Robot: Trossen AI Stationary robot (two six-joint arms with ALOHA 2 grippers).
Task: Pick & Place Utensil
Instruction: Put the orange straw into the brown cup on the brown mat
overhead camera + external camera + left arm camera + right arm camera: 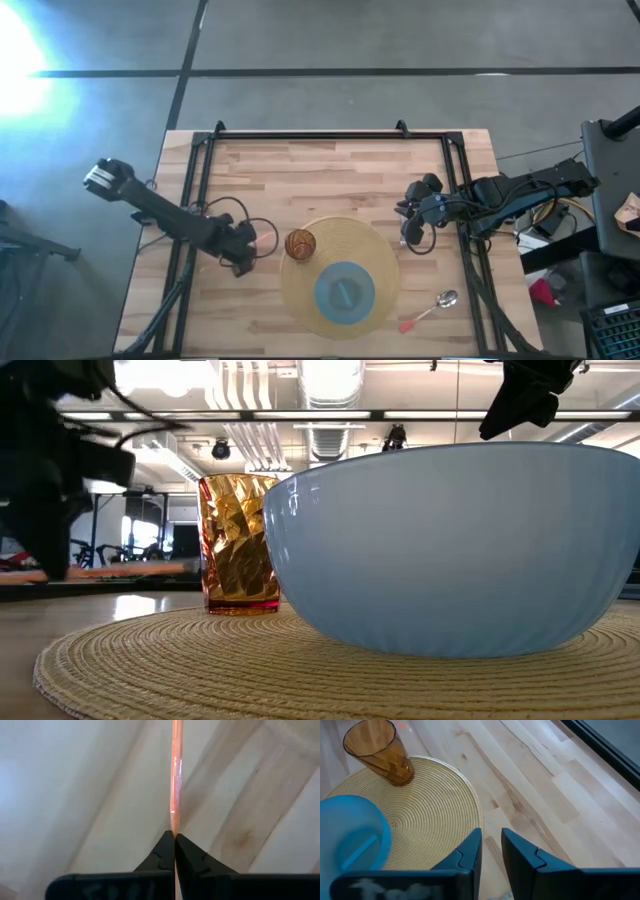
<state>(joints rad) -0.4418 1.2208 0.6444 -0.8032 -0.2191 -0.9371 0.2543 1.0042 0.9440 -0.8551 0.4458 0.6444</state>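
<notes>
The table [330, 160] carries a round woven mat [370, 245] laid out as a place setting, with a blue bowl [345, 290] on its near part and an amber cup [300, 243] at its left edge; this layout suggests that utensils are meant to end up beside or on the setting. The left arm reaches low over the table just left of the mat, and the left tool [252, 243] is clenched on a thin orange utensil handle [176, 780], gripped near one end so that the rest projects forward between the fingers. The right arm waits at the mat's right edge, its right tool [412, 225] above the boards with a narrow gap between the fingers and nothing held. A second utensil, a spoon [432, 309] with a reddish handle, lies untouched on the table right of the mat, near the front edge. The left wrist view most clearly confirms the grip on the handle; the overhead view shows only a faint pink trace there. The overhead view alone shows the spoon. The low view gives the bowl and cup in profile, both upright on the mat, and the orange utensil, blurred, at the left tool.
</notes>
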